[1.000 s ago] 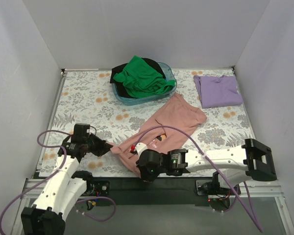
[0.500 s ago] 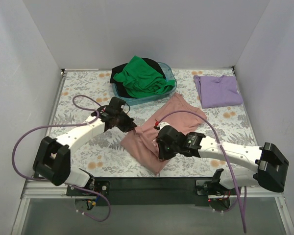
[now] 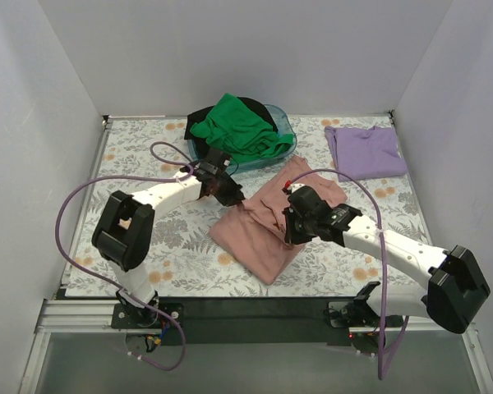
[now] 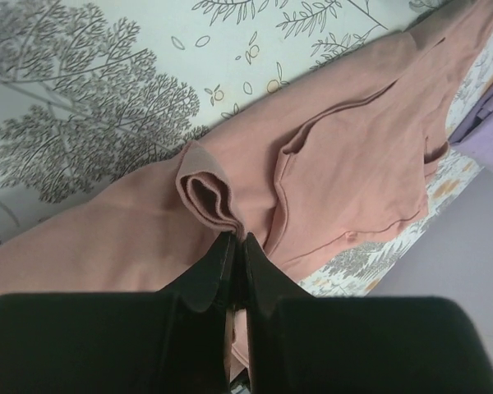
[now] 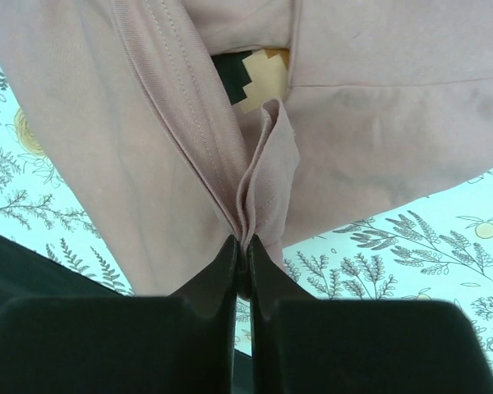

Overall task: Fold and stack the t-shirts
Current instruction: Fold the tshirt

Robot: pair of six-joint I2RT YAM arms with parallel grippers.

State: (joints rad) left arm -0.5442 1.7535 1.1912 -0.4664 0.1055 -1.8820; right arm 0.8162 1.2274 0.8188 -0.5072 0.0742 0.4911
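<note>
The dusty pink t-shirt [image 3: 259,238] lies half folded on the middle of the table. My left gripper [image 3: 234,199] is shut on a bunched fold of the pink t-shirt [image 4: 205,193] at its left upper edge. My right gripper [image 3: 292,232] is shut on a pinched hem of the pink t-shirt [image 5: 263,176] near its middle; a bit of the pixel graphic [image 5: 259,74] shows there. The folded lavender t-shirt [image 3: 366,152] lies at the back right. The green t-shirt [image 3: 238,127] lies on a black one [image 3: 201,119] in a tub.
A clear blue tub [image 3: 283,148] holds the green and black shirts at the back middle, just behind my left gripper. White walls close in the floral table [image 3: 140,164] on three sides. A black rail [image 3: 255,316] runs along the near edge.
Both grippers have carried the pink shirt's near edge away from the front of the table toward the back, folding it over itself. The arms are now stretched out over the table's middle.
</note>
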